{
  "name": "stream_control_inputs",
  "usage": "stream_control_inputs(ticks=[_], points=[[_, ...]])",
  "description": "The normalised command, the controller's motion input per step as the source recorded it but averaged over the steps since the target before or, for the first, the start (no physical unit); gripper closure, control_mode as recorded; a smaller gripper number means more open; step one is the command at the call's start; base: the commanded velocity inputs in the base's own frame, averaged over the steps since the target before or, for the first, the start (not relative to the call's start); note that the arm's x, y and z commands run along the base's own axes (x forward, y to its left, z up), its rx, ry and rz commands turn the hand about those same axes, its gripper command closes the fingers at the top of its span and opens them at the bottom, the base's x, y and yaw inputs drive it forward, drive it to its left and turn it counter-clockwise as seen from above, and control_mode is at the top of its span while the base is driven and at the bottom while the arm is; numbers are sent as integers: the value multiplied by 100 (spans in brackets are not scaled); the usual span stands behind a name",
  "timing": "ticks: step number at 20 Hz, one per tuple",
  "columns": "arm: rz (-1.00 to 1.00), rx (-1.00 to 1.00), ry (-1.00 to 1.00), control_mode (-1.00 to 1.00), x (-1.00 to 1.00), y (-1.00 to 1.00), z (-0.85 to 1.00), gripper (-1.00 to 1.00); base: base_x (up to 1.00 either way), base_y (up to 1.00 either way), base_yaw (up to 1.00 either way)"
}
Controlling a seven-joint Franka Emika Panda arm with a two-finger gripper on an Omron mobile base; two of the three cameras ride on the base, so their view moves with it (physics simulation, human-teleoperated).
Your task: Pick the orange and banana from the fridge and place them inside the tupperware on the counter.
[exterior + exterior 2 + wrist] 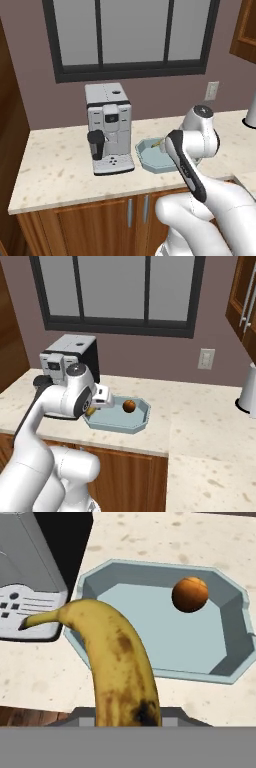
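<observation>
The banana (120, 662) is pinched in the end effector (127, 714), held above the near left rim of the tupperware (235, 642). The orange (190, 594) is seen inside the tupperware, towards its far side. The tupperware is set on the worktop (200, 411), near the front edge, just beside the coffee machine (107, 127).

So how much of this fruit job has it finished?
About half. The orange already lies inside the tupperware on the counter, beside the coffee machine. The tool is shut on the banana, held over the tray's near edge. Left: set the banana in and let go.
</observation>
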Motion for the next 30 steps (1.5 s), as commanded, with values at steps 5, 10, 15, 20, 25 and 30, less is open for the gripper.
stream_control_inputs(ticks=[5,10,15,20,25,30], points=[[5,0,2,-100,51,-6,-22,100,0,0,0],[5,-1,2,-100,42,-10,-20,100,0,0,0],[5,0,4,-100,35,-8,-17,100,0,0,0],[4,-1,3,-100,35,-5,-25,100,0,0,0],[3,-2,4,-100,40,-7,-36,100,0,0,0],[3,-1,4,-100,38,-11,-37,100,0,0,0]])
